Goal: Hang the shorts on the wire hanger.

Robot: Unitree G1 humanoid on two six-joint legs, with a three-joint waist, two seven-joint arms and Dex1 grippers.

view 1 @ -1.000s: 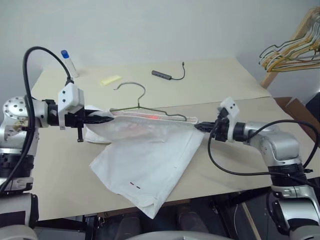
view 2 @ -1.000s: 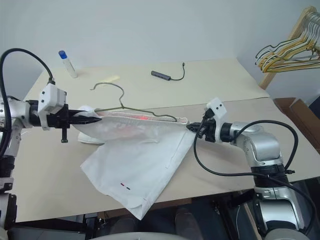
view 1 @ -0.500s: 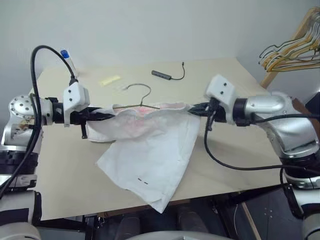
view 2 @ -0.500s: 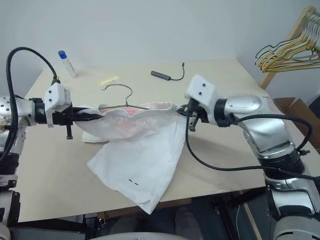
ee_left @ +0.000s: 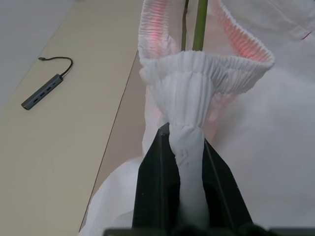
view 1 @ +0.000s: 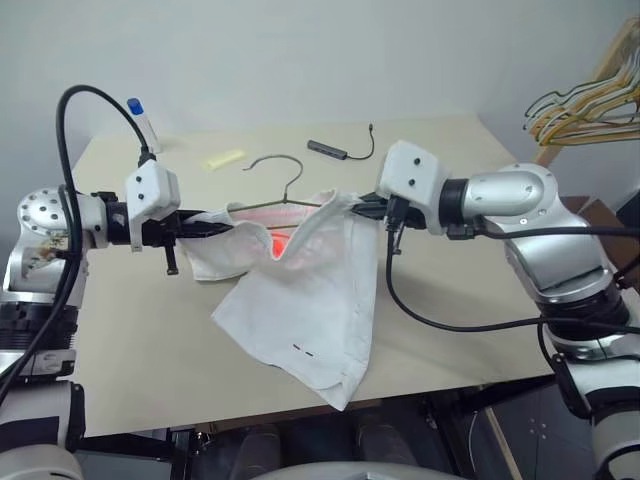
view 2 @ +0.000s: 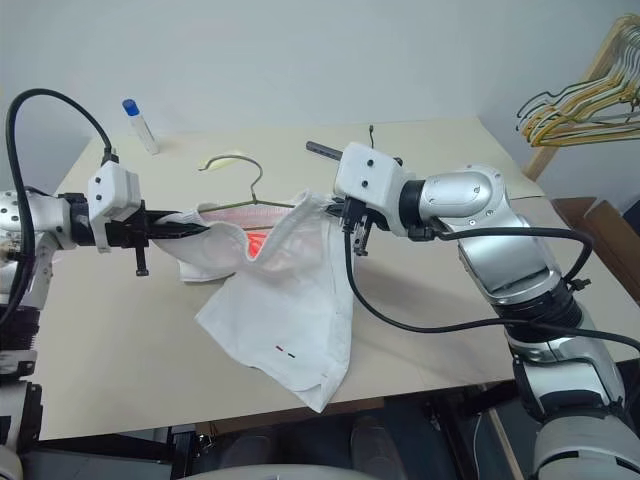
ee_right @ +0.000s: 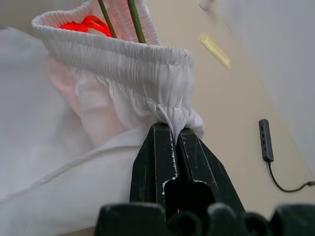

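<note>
Up front, from the left eye view, the shorts (view 1: 300, 290) hang over the beige worktop (view 1: 130, 340), held at the waistband by both arms. The left tool (view 1: 222, 226) pinches one end of the waistband, and the right tool (view 1: 358, 207) pinches the other, so the band sags between them with a red-pink glow inside its opening. The wire hanger (view 1: 283, 186) sits behind the waistband, its hook rising clear above the cloth and its lower wire running into the band. The lower leg of the shorts droops toward the near edge of the worktop, two small dark marks near its hem. Farther back lie a dark hub with a cable (view 1: 335, 149), a yellow strip (view 1: 222, 158) and a blue-capped tube (view 1: 140, 120); bunched hangers (view 1: 585, 100) show at the far right.

From the right eye view the same spread appears, with the hanger's hook just beside the yellow strip.

From the left wrist view, its two black fingers (ee_left: 157, 191) are closed on a bunched twist of gathered elastic, and two thin wires enter the open waistband beyond.

From the right wrist view, the fingers (ee_right: 157, 162) are nearly together, nipping a small fold of the waistband, with the same two wires passing into the opening.
</note>
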